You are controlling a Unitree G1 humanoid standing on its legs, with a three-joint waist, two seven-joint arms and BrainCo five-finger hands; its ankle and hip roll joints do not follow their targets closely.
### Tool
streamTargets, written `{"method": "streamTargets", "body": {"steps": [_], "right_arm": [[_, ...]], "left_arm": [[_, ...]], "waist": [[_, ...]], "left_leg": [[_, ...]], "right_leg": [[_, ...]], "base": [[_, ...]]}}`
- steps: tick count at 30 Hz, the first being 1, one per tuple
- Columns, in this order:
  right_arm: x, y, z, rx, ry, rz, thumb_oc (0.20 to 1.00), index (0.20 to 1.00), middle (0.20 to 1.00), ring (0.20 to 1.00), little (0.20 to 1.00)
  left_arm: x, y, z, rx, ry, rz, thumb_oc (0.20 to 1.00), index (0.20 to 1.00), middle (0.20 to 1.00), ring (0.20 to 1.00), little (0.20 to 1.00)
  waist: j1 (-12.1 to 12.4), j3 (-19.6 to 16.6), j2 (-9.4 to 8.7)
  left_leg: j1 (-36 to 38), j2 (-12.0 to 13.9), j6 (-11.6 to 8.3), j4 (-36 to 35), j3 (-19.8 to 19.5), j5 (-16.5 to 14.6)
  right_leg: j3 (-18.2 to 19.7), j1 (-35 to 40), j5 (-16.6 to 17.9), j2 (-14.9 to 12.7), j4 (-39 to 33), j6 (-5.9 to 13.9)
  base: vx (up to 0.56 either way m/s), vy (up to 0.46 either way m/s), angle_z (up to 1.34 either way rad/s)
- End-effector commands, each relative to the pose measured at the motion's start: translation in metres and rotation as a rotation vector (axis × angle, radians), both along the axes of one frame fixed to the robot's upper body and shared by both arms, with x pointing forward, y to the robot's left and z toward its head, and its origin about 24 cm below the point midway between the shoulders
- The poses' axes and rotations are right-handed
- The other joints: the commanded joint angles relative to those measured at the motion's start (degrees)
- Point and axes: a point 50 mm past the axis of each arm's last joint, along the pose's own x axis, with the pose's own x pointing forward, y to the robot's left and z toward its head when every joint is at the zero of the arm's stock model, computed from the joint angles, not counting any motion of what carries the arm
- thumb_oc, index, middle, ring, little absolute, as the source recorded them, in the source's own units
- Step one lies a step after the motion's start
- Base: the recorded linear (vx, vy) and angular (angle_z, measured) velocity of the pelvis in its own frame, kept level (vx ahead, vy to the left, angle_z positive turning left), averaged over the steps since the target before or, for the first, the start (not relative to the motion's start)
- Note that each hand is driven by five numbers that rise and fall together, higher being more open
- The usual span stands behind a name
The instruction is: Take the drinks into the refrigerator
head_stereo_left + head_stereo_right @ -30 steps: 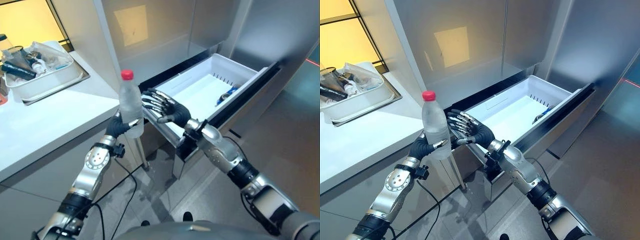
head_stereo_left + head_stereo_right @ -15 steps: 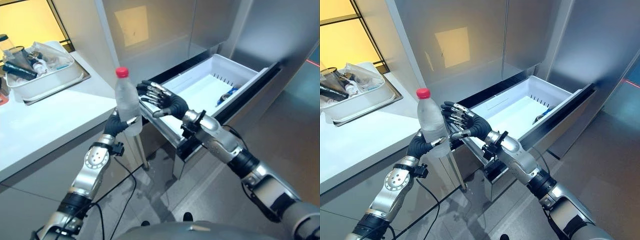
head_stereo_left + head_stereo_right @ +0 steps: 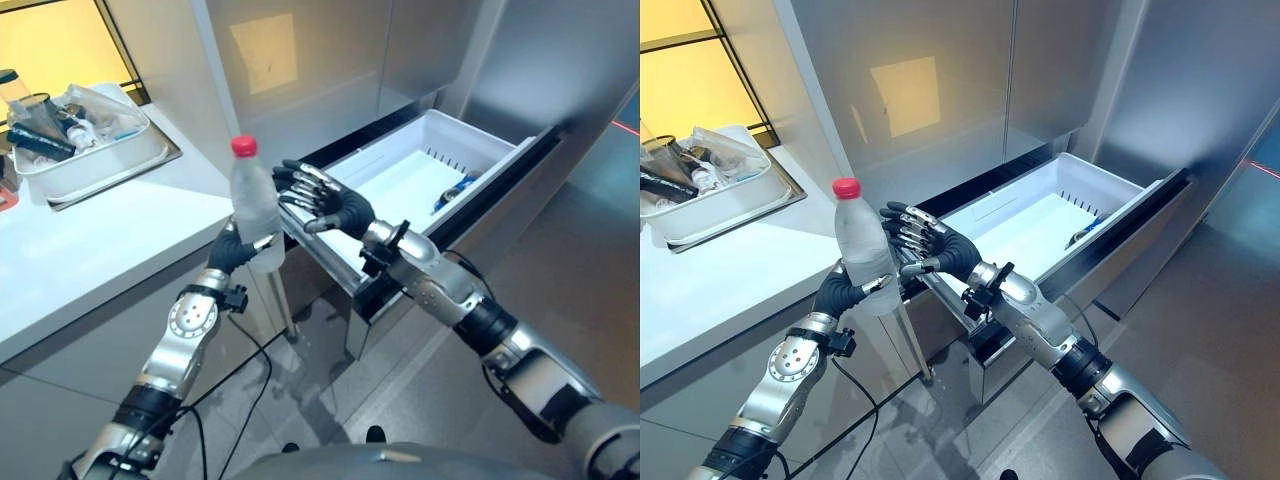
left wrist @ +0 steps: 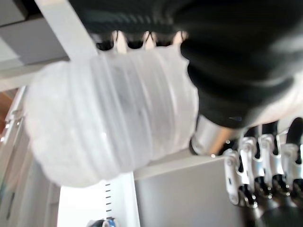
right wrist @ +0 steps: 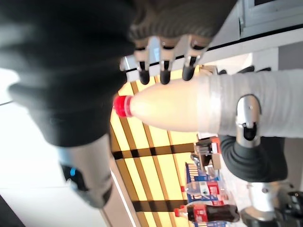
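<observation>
From my left eye I see my left hand [image 3: 231, 250] curled round the lower part of the bottle [image 3: 254, 208], holding it upright in the air, red cap [image 3: 242, 146] on top, off the front edge of the counter [image 3: 90, 240] and just beside the near left corner of the drawer [image 3: 420, 165]. My right hand [image 3: 330, 205] is just beside the bottle on its drawer side, over the drawer's near left corner, fingers spread wide and holding nothing; whether the tips touch the bottle I cannot tell. The drawer is pulled out from the fridge [image 3: 330, 60], white inside, with a small dark and blue thing [image 3: 455, 188] near its far right side. A white tub [image 3: 95, 150] of clutter sits on a metal tray at the counter's far left.

My right eye shows the same: bottle [image 3: 864, 245] upright in my left hand [image 3: 840, 290], right hand [image 3: 940, 250] open next to it, drawer [image 3: 1060, 205] beyond.

My left wrist view has the ribbed bottle [image 4: 113, 118] close up, my fingers [image 4: 147, 40] wrapped round its far side, and my right hand's fingers [image 4: 258, 168] alongside.

My right wrist view looks past my straight fingers [image 5: 163, 64] to the bottle [image 5: 199, 104] and its red cap [image 5: 122, 105], with my left hand [image 5: 251, 151] gripping it.
</observation>
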Motion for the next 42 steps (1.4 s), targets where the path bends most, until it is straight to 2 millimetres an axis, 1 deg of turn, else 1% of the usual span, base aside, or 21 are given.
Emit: {"method": "streamTargets", "body": {"steps": [1, 5, 8, 11, 12, 15, 17, 23, 26, 28, 31, 32, 33, 34, 35, 37, 38, 39, 40, 41, 42], "right_arm": [[-0.019, 0.059, 0.059, 0.075, -0.219, 0.246, 1.0, 1.0, 1.0, 1.0, 1.0], [-0.008, 0.053, 0.068, 0.016, -0.276, 0.194, 1.0, 1.0, 1.0, 1.0, 1.0], [0.007, 0.034, 0.085, -0.071, -0.39, 0.086, 1.0, 1.0, 1.0, 1.0, 1.0], [0.027, 0.016, 0.082, -0.081, -0.353, -0.031, 1.0, 1.0, 1.0, 1.0, 1.0], [0.026, 0.016, 0.077, -0.079, -0.334, -0.017, 1.0, 1.0, 1.0, 1.0, 1.0], [0.041, 0.002, 0.084, -0.093, -0.342, -0.112, 1.0, 1.0, 1.0, 1.0, 1.0], [0.045, -0.005, 0.094, -0.129, -0.397, -0.152, 1.0, 1.0, 1.0, 1.0, 1.0], [0.057, -0.029, 0.096, -0.177, -0.399, -0.247, 1.0, 1.0, 1.0, 1.0, 1.0], [0.06, -0.033, 0.093, -0.163, -0.37, -0.267, 1.0, 1.0, 1.0, 1.0, 1.0], [0.061, -0.032, 0.088, -0.144, -0.339, -0.265, 1.0, 1.0, 1.0, 1.0, 1.0], [0.053, -0.015, 0.068, -0.11, -0.245, -0.158, 1.0, 1.0, 1.0, 1.0, 1.0], [0.053, -0.015, 0.067, -0.11, -0.245, -0.158, 1.0, 1.0, 1.0, 1.0, 1.0], [0.047, -0.007, 0.053, -0.086, -0.178, -0.103, 1.0, 1.0, 1.0, 1.0, 1.0], [0.047, -0.007, 0.053, -0.086, -0.178, -0.103, 1.0, 1.0, 1.0, 1.0, 1.0], [0.038, 0.003, 0.038, -0.076, -0.118, -0.029, 1.0, 1.0, 1.0, 1.0, 1.0], [0.026, 0.014, 0.027, -0.08, -0.084, 0.063, 1.0, 1.0, 1.0, 1.0, 1.0], [0.026, 0.014, 0.027, -0.08, -0.084, 0.063, 1.0, 1.0, 1.0, 1.0, 1.0], [0.014, 0.021, 0.02, -0.098, -0.072, 0.147, 1.0, 1.0, 1.0, 1.0, 1.0], [0.014, 0.02, 0.02, -0.098, -0.072, 0.147, 1.0, 1.0, 1.0, 1.0, 1.0], [0.004, 0.026, 0.015, -0.104, -0.06, 0.216, 1.0, 1.0, 1.0, 1.0, 1.0], [0.004, 0.026, 0.015, -0.104, -0.06, 0.216, 1.0, 1.0, 1.0, 1.0, 1.0]], "left_arm": [[0.021, -0.045, 0.059, 0.12, -0.289, -0.245, 0.2, 0.2, 0.2, 0.2, 0.2], [0.019, -0.042, 0.064, 0.116, -0.3, -0.262, 0.2, 0.2, 0.2, 0.2, 0.2], [0.017, -0.031, 0.062, 0.118, -0.268, -0.269, 0.2, 0.2, 0.2, 0.2, 0.2], [0.014, -0.025, 0.065, 0.083, -0.267, -0.264, 0.2, 0.2, 0.2, 0.2, 0.2], [0.021, -0.031, 0.069, 0.083, -0.273, -0.301, 0.2, 0.2, 0.2, 0.2, 0.2], [0.031, -0.039, 0.057, 0.075, -0.237, -0.287, 0.2, 0.2, 0.2, 0.2, 0.2], [0.028, -0.04, 0.058, 0.086, -0.24, -0.305, 0.2, 0.2, 0.2, 0.2, 0.2], [0.027, -0.036, 0.062, 0.118, -0.25, -0.316, 0.2, 0.2, 0.2, 0.2, 0.2], [0.027, -0.036, 0.063, 0.119, -0.252, -0.317, 0.2, 0.2, 0.2, 0.2, 0.2], [0.027, -0.037, 0.062, 0.113, -0.25, -0.32, 0.2, 0.2, 0.2, 0.2, 0.2], [0.028, -0.04, 0.063, 0.105, -0.256, -0.32, 0.2, 0.2, 0.2, 0.2, 0.2], [0.028, -0.04, 0.063, 0.105, -0.256, -0.32, 0.2, 0.2, 0.2, 0.2, 0.2], [0.028, -0.041, 0.064, 0.107, -0.26, -0.315, 0.2, 0.2, 0.2, 0.2, 0.2], [0.028, -0.041, 0.063, 0.107, -0.26, -0.315, 0.2, 0.2, 0.2, 0.2, 0.2], [0.029, -0.041, 0.062, 0.108, -0.256, -0.305, 0.2, 0.2, 0.2, 0.2, 0.2], [0.029, -0.04, 0.062, 0.118, -0.258, -0.293, 0.2, 0.2, 0.2, 0.2, 0.2], [0.029, -0.04, 0.062, 0.118, -0.258, -0.293, 0.2, 0.2, 0.2, 0.2, 0.2], [0.03, -0.039, 0.062, 0.133, -0.265, -0.281, 0.2, 0.2, 0.2, 0.2, 0.2], [0.03, -0.039, 0.062, 0.133, -0.265, -0.281, 0.2, 0.2, 0.2, 0.2, 0.2], [0.03, -0.038, 0.063, 0.145, -0.27, -0.273, 0.2, 0.2, 0.2, 0.2, 0.2], [0.03, -0.038, 0.063, 0.145, -0.27, -0.273, 0.2, 0.2, 0.2, 0.2, 0.2]], "waist": [[0.85, -1.13, -1.47], [1.09, -1.25, -1.82], [1.33, -1.25, -2.05], [1.63, -1.46, -2.28], [1.16, -1.63, -2.27], [0.88, -1.61, -2.47], [0.9, -1.7, -2.58], [0.82, -1.81, -2.51], [0.81, -1.82, -2.48], [0.82, -1.78, -2.45], [0.61, -1.59, -2.35], [0.61, -1.6, -2.35], [0.55, -1.53, -2.3], [0.54, -1.55, -2.29], [0.43, -1.41, -2.28], [0.26, -1.22, -2.28], [0.25, -1.23, -2.27], [0.09, -1.07, -2.29], [0.09, -1.08, -2.28], [-0.04, -0.96, -2.31], [-0.04, -0.96, -2.31]], "left_leg": [[2.23, -2.35, 3.68, 0.61, -0.92, -5.7], [2.1, -2.33, 3.63, 0.6, -1.07, -5.67], [2.01, -2.25, 3.54, 0.54, -1.12, -5.62], [1.85, -2.35, 3.51, 0.54, -1.24, -5.54], [2.33, -2.23, 3.36, 0.42, -1.14, -5.99], [2.79, -2.22, 3.32, 0.37, -1.05, -6.14], [2.37, -2.31, 3.33, 0.43, -1.1, -5.73], [2.5, -2.3, 3.23, 0.26, -1.01, -5.66], [2.61, -2.29, 3.2, 0.25, -0.94, -5.67], [2.61, -2.29, 3.2, 0.26, -0.91, -5.65], [2.57, -2.31, 3.2, 0.31, -0.84, -5.58], [2.57, -2.31, 3.2, 0.31, -0.85, -5.58], [2.59, -2.31, 3.21, 0.31, -0.84, -5.56], [2.59, -2.31, 3.21, 0.31, -0.84, -5.56], [2.6, -2.29, 3.21, 0.29, -0.85, -5.5], [2.63, -2.25, 3.16, 0.3, -0.81, -5.48], [2.63, -2.25, 3.16, 0.29, -0.82, -5.48], [2.56, -2.23, 3.17, 0.29, -0.86, -5.47], [2.55, -2.23, 3.17, 0.29, -0.87, -5.47], [2.5, -2.18, 3.16, 0.28, -0.87, -5.44], [2.5, -2.18, 3.16, 0.28, -0.87, -5.44]], "right_leg": [[-0.8, 6.53, -8.7, -2.56, 2.31, 4.08], [-0.9, 6.52, -8.68, -2.56, 2.26, 4.12], [-1.13, 6.45, -8.73, -2.52, 2.3, 4.17], [-1.34, 6.32, -8.67, -2.53, 2.39, 4.25], [-1.26, 6.64, -9.02, -2.4, 2.36, 4.29], [-0.99, 6.83, -9.02, -2.35, 2.44, 4.26], [-1.02, 6.48, -8.74, -2.5, 2.54, 4.28], [-1.14, 6.7, -8.73, -2.46, 2.21, 4.32], [-1.03, 6.8, -8.67, -2.46, 2.13, 4.3], [-0.95, 6.83, -8.67, -2.46, 2.12, 4.29], [-0.79, 6.8, -8.68, -2.45, 2.12, 4.21], [-0.8, 6.81, -8.69, -2.45, 2.12, 4.21], [-0.8, 6.77, -8.66, -2.44, 2.11, 4.12], [-0.8, 6.77, -8.66, -2.44, 2.1, 4.12], [-0.86, 6.76, -8.67, -2.39, 2.1, 4.06], [-0.84, 6.73, -8.72, -2.39, 2.18, 4.06], [-0.85, 6.73, -8.72, -2.39, 2.18, 4.06], [-0.77, 6.6, -8.73, -2.38, 2.22, 3.99], [-0.78, 6.59, -8.73, -2.38, 2.23, 3.99], [-0.81, 6.56, -8.75, -2.37, 2.25, 3.97], [-0.81, 6.56, -8.75, -2.37, 2.25, 3.97]], "base": [[0.0, 0.0, 0.0], [0.01, 0.003, -0.02], [0.0, 0.002, -0.01], [0.01, -0.002, 0.0], [0.05, -0.006, 0.01], [0.02, -0.002, 0.01], [-0.01, 0.003, -0.04], [0.0, 0.0, -0.01], [0.0, 0.0, 0.0], [0.0, 0.0, 0.0], [0.0, 0.0, 0.0], [0.0, 0.0, 0.0], [0.0, 0.0, 0.0], [0.0, 0.0, 0.0], [0.0, 0.0, 0.0], [0.0, 0.0, 0.0], [-0.02, 0.006, 0.04], [-0.01, 0.004, 0.04], [0.0, 0.0, 0.0], [0.0, 0.0, 0.0], [0.0, 0.0, 0.0]]}}
